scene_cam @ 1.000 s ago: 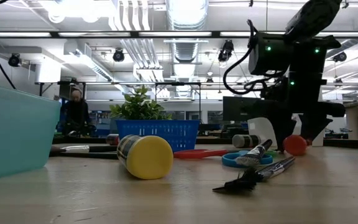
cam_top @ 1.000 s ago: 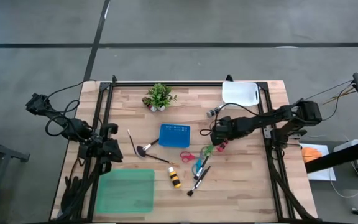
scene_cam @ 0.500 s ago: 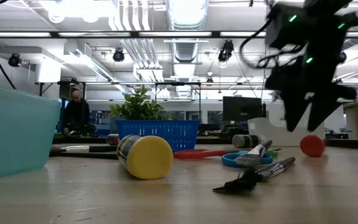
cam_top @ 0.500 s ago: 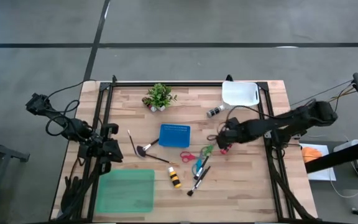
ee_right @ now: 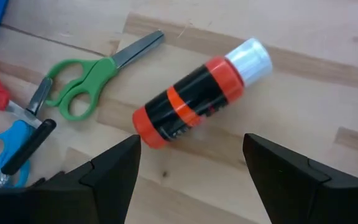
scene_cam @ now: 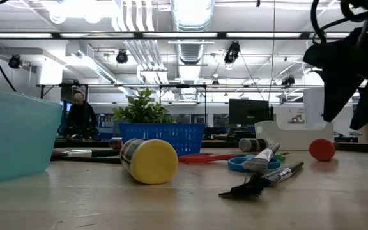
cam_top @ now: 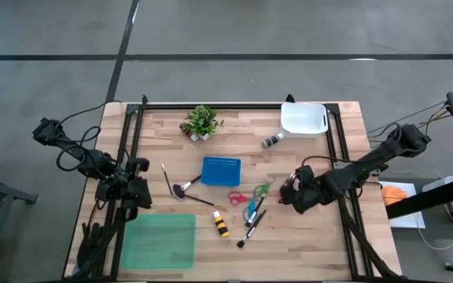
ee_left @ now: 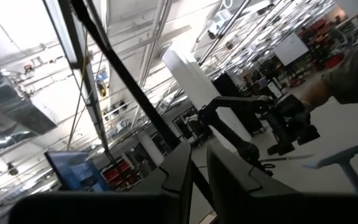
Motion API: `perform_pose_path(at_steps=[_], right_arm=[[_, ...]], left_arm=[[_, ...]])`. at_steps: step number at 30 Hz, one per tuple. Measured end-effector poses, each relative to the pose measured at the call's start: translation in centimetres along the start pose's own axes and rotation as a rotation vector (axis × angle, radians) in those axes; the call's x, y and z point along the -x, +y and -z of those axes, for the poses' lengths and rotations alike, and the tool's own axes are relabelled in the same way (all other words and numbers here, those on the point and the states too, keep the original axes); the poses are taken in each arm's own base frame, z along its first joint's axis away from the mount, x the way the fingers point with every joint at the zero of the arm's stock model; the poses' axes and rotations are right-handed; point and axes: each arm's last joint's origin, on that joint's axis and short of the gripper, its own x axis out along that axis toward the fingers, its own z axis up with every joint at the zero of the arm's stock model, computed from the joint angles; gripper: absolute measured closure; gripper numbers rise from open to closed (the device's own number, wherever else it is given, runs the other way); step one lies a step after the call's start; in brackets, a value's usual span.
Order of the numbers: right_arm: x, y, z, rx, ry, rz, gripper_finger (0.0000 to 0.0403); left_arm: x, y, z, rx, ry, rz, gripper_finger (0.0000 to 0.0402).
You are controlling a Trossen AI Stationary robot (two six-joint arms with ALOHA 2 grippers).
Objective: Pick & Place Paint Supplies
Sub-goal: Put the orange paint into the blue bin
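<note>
A red-orange paint bottle with a pale cap lies on its side on the wood, right of the green scissors. My right gripper hovers open above it, tilted down, one finger on either side and clear of it; the high view shows it right of centre. Red scissors, blue scissors, brushes and a yellow bottle lie mid-table. My left gripper waits at the left edge, shut on nothing.
A blue basket stands mid-table and a green bin at the near left. A white tray, a dark bottle and a potted plant are at the far side. Another brush lies left of the basket.
My right gripper has risen from beside the red-orange bottle, swung toward the table's near and right edges and turned about, staying open. The bottle has shifted a little toward the right edge and stays lying on the table.
</note>
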Motion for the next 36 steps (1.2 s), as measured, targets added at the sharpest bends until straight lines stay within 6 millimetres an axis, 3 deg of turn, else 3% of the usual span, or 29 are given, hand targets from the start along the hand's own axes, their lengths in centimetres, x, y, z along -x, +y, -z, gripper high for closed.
perform_pose_path(at_steps=[17,28,36], right_arm=[[-2.8,0.3,-4.9,-0.07,0.054,0.118,0.012],[-5.1,1.1,-4.1,-0.014,0.169,0.149,0.012],[-5.8,1.3,-2.0,0.088,0.217,0.184,0.012]], left_arm=[[0.0,0.0,-0.1,0.0,-0.011,0.001,0.034],[0.0,0.0,-0.1,-0.006,-0.011,0.002,0.034],[0.0,0.0,-0.1,-0.001,-0.012,0.003,0.034]])
